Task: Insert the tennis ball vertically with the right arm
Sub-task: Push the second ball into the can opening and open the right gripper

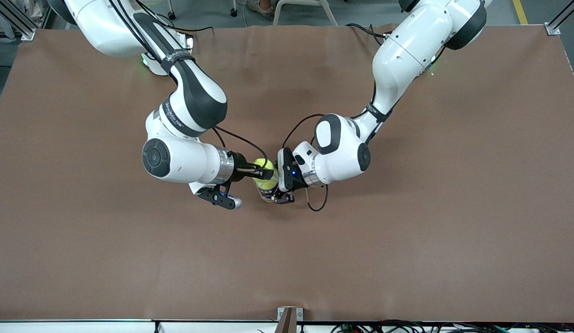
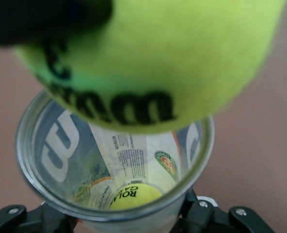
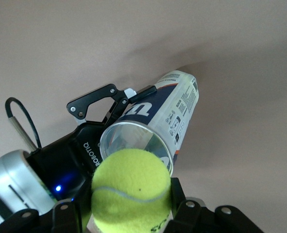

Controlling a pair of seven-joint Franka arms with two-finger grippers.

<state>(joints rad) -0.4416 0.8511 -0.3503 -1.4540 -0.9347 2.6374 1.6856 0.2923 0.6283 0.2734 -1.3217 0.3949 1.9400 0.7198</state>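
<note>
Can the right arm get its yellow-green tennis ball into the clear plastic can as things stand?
Probably yes: the right claw holds the yellow-green tennis ball over the clear plastic can's open mouth, steadied by the left claw.

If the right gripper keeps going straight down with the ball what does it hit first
Probably the open mouth of the clear plastic tennis ball can, held by the left gripper. The right gripper holds the yellow tennis ball just over it; alignment looks close.

glossy white arms (image 1: 176, 159), black joints, black cables, black tools (image 1: 261, 173)
</note>
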